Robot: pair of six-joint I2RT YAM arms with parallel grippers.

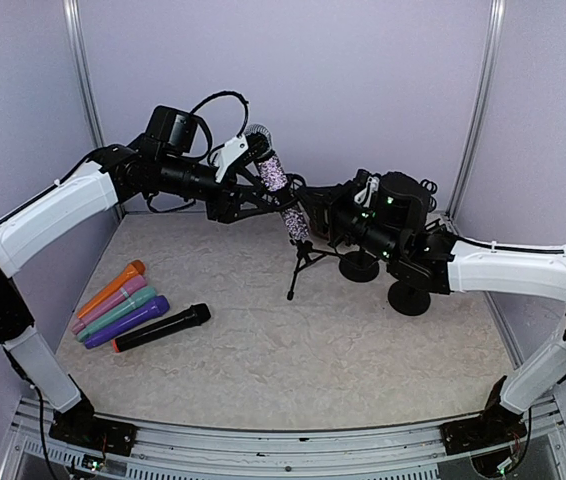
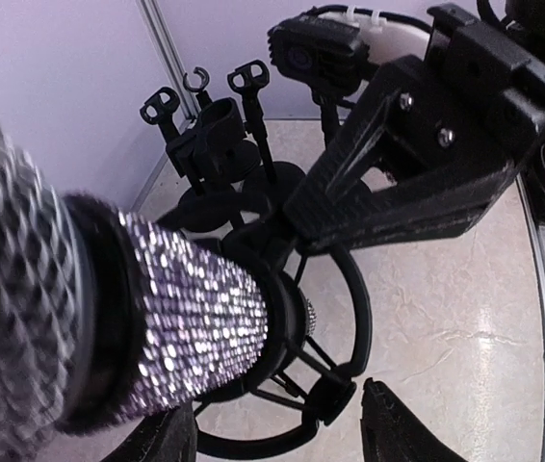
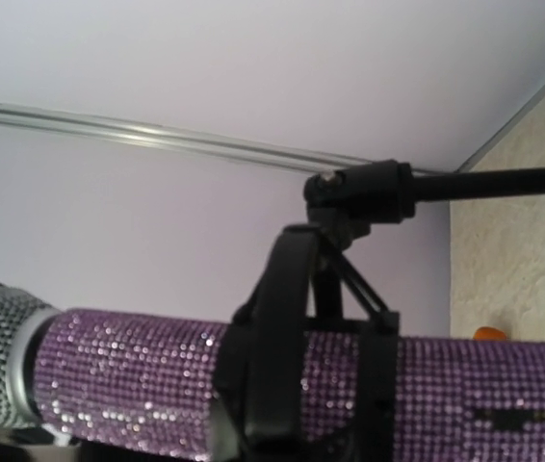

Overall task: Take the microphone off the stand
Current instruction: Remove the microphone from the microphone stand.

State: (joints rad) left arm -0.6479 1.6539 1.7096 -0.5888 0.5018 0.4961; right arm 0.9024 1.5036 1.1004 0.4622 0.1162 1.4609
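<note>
A microphone (image 1: 274,173) with a purple glitter body and a silver mesh head sits tilted in the black ring mount of a small tripod stand (image 1: 306,262). My left gripper (image 1: 261,168) reaches in from the left around the upper body. In the left wrist view the microphone (image 2: 191,322) lies against the left finger, and a gap shows before the right finger (image 2: 407,433). My right gripper (image 1: 309,214) comes from the right and is clamped on the mount (image 2: 354,318). The right wrist view shows the microphone (image 3: 138,371) passing through the mount ring (image 3: 282,337); its own fingers are hidden.
Several coloured microphones (image 1: 121,303) and a black one (image 1: 163,327) lie on the table at the left. Two round-based stands (image 1: 359,265) (image 1: 409,298) sit behind the right arm. Empty clips (image 2: 248,79) rise behind the mount. Walls enclose the back and sides.
</note>
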